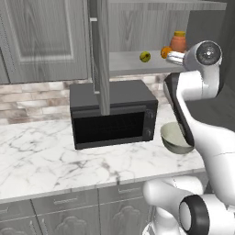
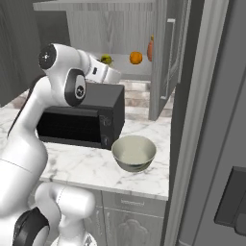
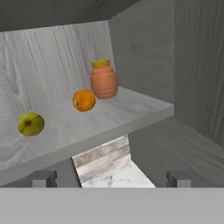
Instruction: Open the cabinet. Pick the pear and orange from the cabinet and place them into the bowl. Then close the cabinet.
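The cabinet (image 1: pixel 102 55) stands open, both doors swung out. On its grey shelf (image 3: pixel 109 116) lie the yellow-green pear (image 3: pixel 31 124) at the left and the orange (image 3: pixel 84 100) further in. Both fruits also show in the base views: pear (image 1: pixel 145 56) (image 2: pixel 106 59), orange (image 1: pixel 164 53) (image 2: pixel 136 57). My gripper (image 3: pixel 111 179) is open and empty, just in front of the shelf edge and a little above it, pointing into the cabinet. The hand (image 2: pixel 106 74) hovers over the microwave. The bowl (image 1: pixel 176 137) (image 2: pixel 134 153) sits empty on the counter below.
A terracotta jar with a yellow lid (image 3: pixel 104 79) stands behind the orange. The black microwave (image 1: pixel 114 114) sits under the shelf, left of the bowl. The right cabinet door (image 2: pixel 166 57) juts out beside a tall grey panel (image 2: pixel 211 120).
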Controlling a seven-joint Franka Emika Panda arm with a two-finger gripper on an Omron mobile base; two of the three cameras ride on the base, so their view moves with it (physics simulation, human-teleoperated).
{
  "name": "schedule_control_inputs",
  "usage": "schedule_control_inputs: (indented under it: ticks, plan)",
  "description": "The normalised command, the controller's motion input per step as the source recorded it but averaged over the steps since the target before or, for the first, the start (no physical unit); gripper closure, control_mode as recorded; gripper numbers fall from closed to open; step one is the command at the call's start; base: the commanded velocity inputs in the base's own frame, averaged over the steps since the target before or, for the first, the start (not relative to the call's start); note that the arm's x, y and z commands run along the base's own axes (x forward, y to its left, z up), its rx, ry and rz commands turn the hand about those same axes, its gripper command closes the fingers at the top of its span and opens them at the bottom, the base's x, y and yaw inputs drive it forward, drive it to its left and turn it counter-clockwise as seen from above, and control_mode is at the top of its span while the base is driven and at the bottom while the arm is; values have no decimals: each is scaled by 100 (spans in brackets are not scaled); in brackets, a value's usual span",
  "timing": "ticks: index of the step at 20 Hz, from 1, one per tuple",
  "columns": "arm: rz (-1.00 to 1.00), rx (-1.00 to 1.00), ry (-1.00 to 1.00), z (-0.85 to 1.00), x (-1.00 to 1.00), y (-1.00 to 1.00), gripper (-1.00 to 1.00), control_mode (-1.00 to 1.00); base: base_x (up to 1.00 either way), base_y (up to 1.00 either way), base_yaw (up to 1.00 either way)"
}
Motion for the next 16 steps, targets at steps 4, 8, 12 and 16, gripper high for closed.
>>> schedule_control_inputs:
  ticks: [4, 8, 12, 16]
  plan:
    - [0, 17, -5, 0, 5, 0, -100, -100, 0, 0, 0]
    - [0, 0, -2, 0, 2, 3, -100, -100, 0, 0, 0]
    - [0, 0, -2, 0, 14, 0, -100, -100, 0, 0, 0]
    - [0, 0, 0, 0, 32, 0, -100, -100, 0, 0, 0]
